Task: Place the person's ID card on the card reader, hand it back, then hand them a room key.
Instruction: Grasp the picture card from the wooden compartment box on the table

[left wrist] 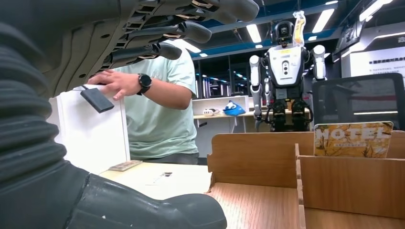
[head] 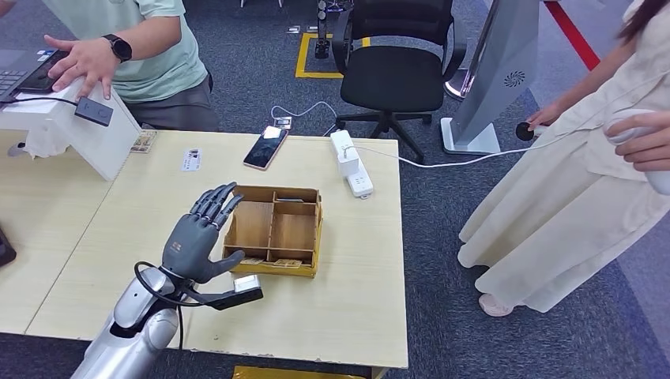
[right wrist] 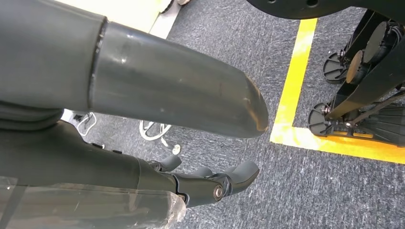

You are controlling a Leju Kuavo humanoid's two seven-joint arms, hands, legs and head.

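Room key upright in wooden box, beyond empty, spread left hand.

The pale wooden bench carries a wooden divided box near its middle, with what look like cards standing along its near compartments, though they are too small to read. Toward the far edge lie a phone, a small printed card and another card beside a white stand. A white power strip rests at the far right corner, its cable trailing off onto the grey carpet floor.
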